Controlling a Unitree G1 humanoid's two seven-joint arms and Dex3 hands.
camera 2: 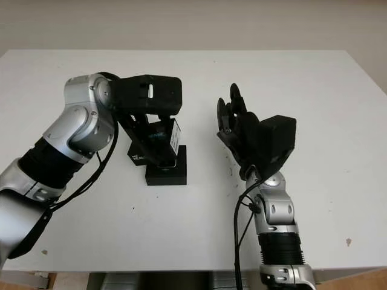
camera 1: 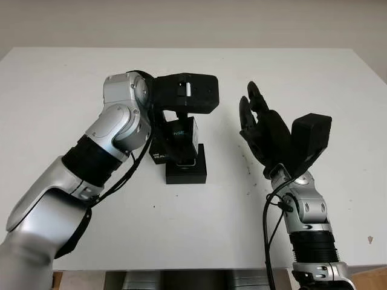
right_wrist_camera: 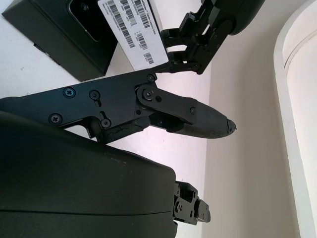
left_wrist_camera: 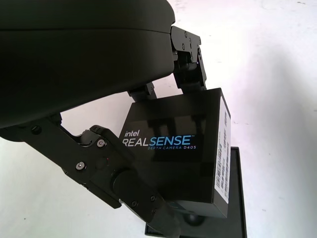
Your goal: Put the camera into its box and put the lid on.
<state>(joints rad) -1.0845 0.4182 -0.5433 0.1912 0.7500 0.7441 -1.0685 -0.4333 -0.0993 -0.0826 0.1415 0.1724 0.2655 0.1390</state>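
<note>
Lid (left_wrist_camera: 173, 148) gripped in left hand (camera 1: 181, 99) fingers (left_wrist_camera: 124, 188), tilted just above box base (camera 1: 186, 172) on tabletop (camera 1: 72, 90), needing squaring before lowering. Right hand (camera 1: 266, 130) open, raised beside, well apart.

Laboratory or test-bench setting: a bare white table (camera 1: 72, 90) against a plain light wall (camera 1: 193, 21).

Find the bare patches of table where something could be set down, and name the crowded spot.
The white table is bare along its far edge, at its far left, and on the near strip before the box base. Crowded: the centre, where the left hand holds the lid over the base, with the open right hand raised alongside.
</note>
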